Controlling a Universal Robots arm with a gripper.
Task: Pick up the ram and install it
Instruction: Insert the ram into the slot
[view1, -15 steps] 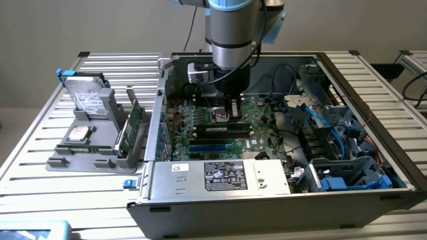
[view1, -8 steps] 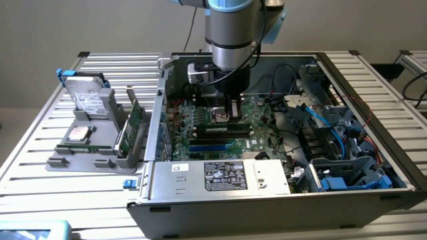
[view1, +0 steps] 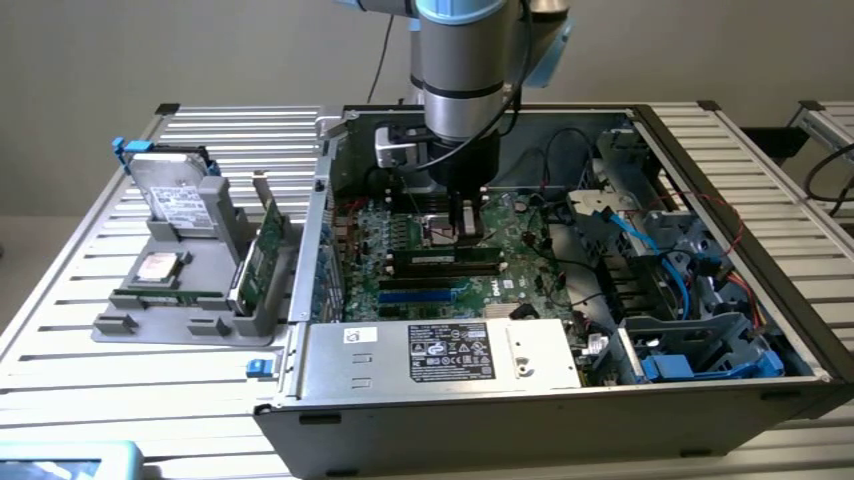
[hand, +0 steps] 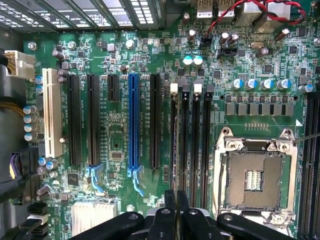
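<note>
Reaching into an open computer case, pincer closed to a sliver and apparently pinching the ram by its upper edge. Holding the stick directly below the fingertips, low over the green motherboard, in line with the end one of the black memory slots running away from the pincer. Working, by the look of it, the seating stage: pick-up seemingly done, insertion under way, with no telling how deep the lower edge is sitting, if at all. Presenting the stick on its long edge, contact side facing down toward the board, labelled face turning toward the exterior camera, thin top edge pointing up into the fingers. Laying its long axis level and parallel to the slots, extending out from under the pincer both ways and square to the squeeze. Calling, on this evidence, for a straight, even downward push, both ends level and the end latches free to catch; risking a skewed seat with any tilt. Leaving the blue expansion slot off to one side of the pincer and the bare processor socket to the other, both untouched.
</note>
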